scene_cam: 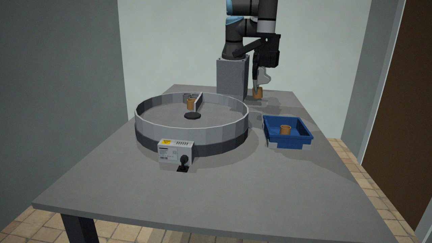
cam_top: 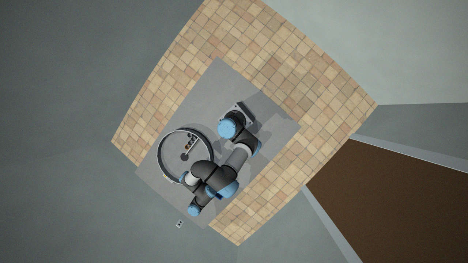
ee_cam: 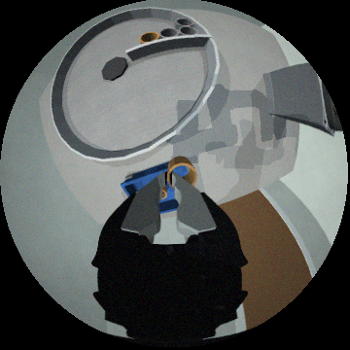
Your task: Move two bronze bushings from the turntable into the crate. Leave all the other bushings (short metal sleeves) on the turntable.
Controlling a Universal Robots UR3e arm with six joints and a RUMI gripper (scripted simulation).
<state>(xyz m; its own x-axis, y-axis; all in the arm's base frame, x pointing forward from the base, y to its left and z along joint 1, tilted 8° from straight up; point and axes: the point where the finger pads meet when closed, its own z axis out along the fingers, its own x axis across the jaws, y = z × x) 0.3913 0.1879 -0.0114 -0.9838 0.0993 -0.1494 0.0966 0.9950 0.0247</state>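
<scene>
My gripper (scene_cam: 256,87) (ee_cam: 168,172) is shut on a bronze bushing (scene_cam: 257,92) (ee_cam: 184,170) and holds it upright in the air, right of the turntable (scene_cam: 187,130) (cam_top: 161,153) (ee_cam: 97,151). In the wrist view the blue crate (scene_cam: 288,138) (ee_cam: 138,181) shows just below the fingers. Another bronze bushing (scene_cam: 285,129) stands in the crate. A third bronze bushing (scene_cam: 191,104) (cam_top: 187,147) (ee_cam: 149,37) stands on the turntable beside the divider bar (scene_cam: 198,101), with three grey bushings (scene_cam: 187,96) (cam_top: 191,138) (ee_cam: 184,26) behind it.
A black hub (scene_cam: 192,115) (cam_top: 184,156) (ee_cam: 114,68) sits at the turntable's middle. A grey control box (scene_cam: 175,147) with a lever stands at its front. The robot's grey pedestal (scene_cam: 232,75) stands at the table's back.
</scene>
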